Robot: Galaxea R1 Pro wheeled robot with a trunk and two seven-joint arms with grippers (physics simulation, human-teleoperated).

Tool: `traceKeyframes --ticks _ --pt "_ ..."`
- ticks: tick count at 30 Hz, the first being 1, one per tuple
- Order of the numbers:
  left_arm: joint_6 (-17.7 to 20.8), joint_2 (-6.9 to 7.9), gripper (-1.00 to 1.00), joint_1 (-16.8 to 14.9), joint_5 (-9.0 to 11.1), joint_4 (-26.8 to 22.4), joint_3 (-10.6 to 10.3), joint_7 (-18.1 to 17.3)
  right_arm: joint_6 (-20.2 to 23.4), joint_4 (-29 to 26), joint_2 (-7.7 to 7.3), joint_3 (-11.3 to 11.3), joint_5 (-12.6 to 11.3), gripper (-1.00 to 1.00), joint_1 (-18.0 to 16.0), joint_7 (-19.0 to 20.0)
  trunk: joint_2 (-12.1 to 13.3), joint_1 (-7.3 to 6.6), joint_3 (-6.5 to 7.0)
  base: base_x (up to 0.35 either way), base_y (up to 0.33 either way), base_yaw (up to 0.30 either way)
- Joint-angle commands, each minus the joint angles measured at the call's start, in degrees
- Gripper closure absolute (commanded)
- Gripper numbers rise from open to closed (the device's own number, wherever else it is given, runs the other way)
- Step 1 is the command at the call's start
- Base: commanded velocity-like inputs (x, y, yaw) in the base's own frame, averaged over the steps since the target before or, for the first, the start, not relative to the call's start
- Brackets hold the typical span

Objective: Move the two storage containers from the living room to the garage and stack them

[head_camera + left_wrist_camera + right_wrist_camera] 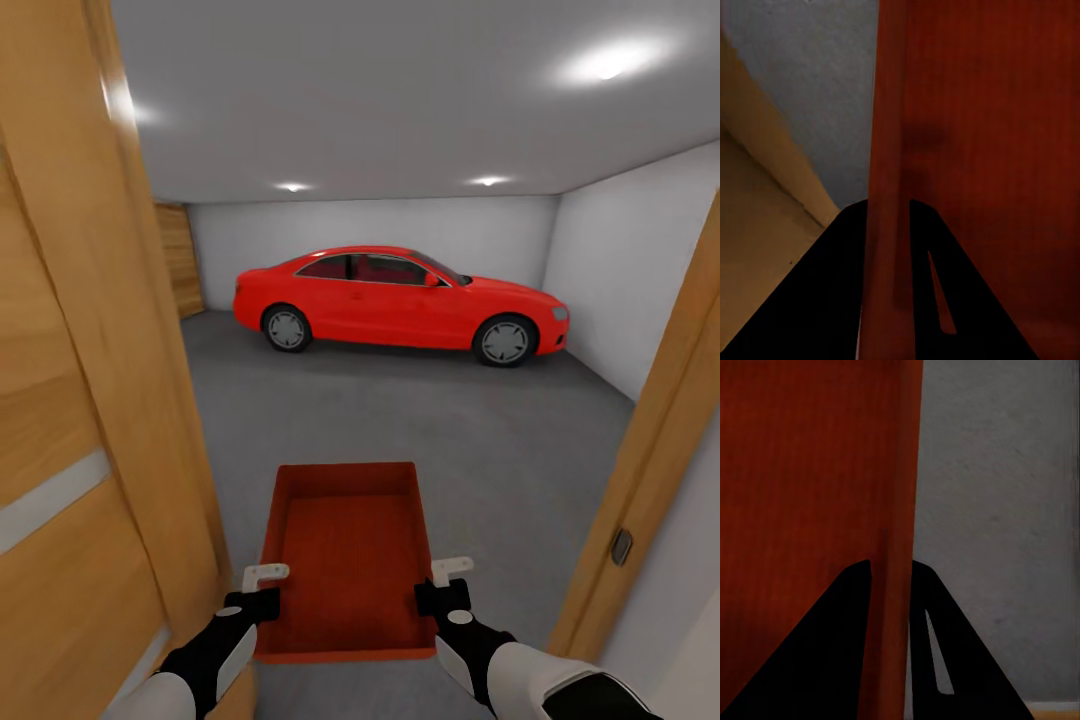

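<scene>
Beyond the wooden door (pixel 90 400), the garage (pixel 400 420) opens with a red car (pixel 400 298) parked at its far side. Short of the car, one storage container (pixel 345 560) is carried, left gripper (pixel 262 585) and right gripper (pixel 447 580) each clamping a side wall. Next: roll in and lower it onto the floor (pixel 480 440).

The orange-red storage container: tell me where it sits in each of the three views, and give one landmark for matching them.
Head view: storage container at lower centre, held between left gripper and right gripper.
Left wrist view: its side wall runs between the fingers, interior beyond.
Right wrist view: its opposite wall runs between the fingers.
Shared landmark: the grey concrete floor.
</scene>
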Motion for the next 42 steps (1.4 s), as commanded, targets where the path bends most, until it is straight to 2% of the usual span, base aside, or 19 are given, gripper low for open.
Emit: traceKeyframes --ticks 1,8,18,24,35,42 --pt "-2.9 0.08 1.00 -0.1 1.2 -0.4 2.8 0.8 0.0 0.1 0.05 -1.9 0.1 1.00 0.0 0.2 -0.1 0.05 -0.11 0.297 0.182 -0.284" --pt "-3.0 0.00 1.00 -0.1 1.3 -0.4 2.9 0.8 0.0 0.1 0.05 -1.9 0.1 1.00 0.0 0.2 -0.1 0.05 -0.11 0.137 0.076 -0.216" --pt "-3.0 -0.08 1.00 -0.1 1.3 -0.5 2.9 4.7 0.1 0.1 0.05 -1.9 0.1 1.00 0.0 0.2 -0.1 0.05 -0.11 0.003 0.002 -0.011" --pt "-3.0 -0.06 1.00 -0.1 1.3 -0.5 2.9 4.8 0.1 0.1 0.05 -1.9 0.1 1.00 0.0 0.2 -0.1 0.05 -0.11 0.000 0.000 -0.044" --pt "-3.1 -0.03 1.00 -0.1 1.3 -0.5 2.9 4.8 0.1 0.1 0.05 -1.9 0.1 1.00 0.0 0.2 -0.1 0.05 -0.11 0.000 0.000 -0.197" --pt "-3.1 -0.04 1.00 -0.1 1.3 -0.4 2.9 4.8 0.1 0.1 0.05 -1.9 0.1 1.00 0.0 0.3 -0.1 0.05 -0.11 0.108 0.000 -0.020"
